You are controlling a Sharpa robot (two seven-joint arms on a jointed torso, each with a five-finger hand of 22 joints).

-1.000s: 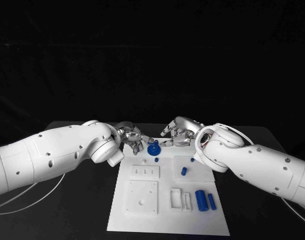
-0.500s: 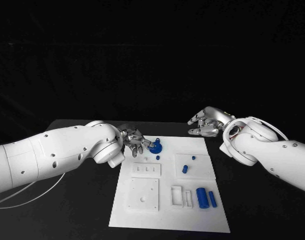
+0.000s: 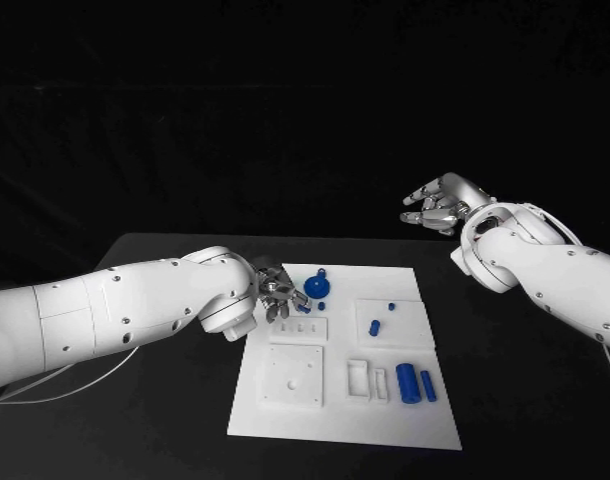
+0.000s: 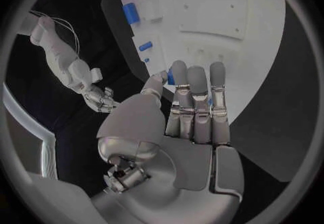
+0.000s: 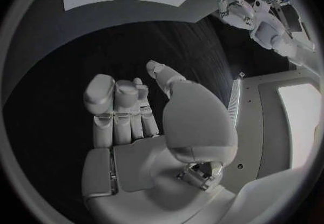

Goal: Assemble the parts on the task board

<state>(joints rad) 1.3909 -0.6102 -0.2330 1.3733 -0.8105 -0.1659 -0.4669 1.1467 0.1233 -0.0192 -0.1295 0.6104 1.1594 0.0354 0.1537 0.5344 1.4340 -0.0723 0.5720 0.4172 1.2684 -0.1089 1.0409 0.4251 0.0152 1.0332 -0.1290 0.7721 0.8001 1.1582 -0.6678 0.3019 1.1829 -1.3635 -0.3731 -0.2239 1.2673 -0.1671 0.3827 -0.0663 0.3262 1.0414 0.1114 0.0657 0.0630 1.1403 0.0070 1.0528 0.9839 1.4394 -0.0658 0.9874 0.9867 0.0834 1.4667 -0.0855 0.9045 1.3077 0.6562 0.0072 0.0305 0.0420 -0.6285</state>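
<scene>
Nearest on the white task board [image 3: 337, 425]: two blue cylinders [image 3: 413, 384] lying side by side by the near right slots, then a small blue peg [image 3: 373, 327] mid-board. Further back, the left hand [image 3: 279, 297] with fingers [image 4: 197, 86] nearly straight and close together, touching another small blue peg; whether they pinch it, I cannot tell. Farthest, the right hand [image 3: 442, 204], raised beyond the bench [image 3: 175, 260], fingers loosely curled on nothing; seating the left hand's peg well likely calls for keeping it upright and pressing gently.

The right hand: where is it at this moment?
In the head view the right hand is raised off the task board, beyond the table's far right edge, holding nothing.
</scene>
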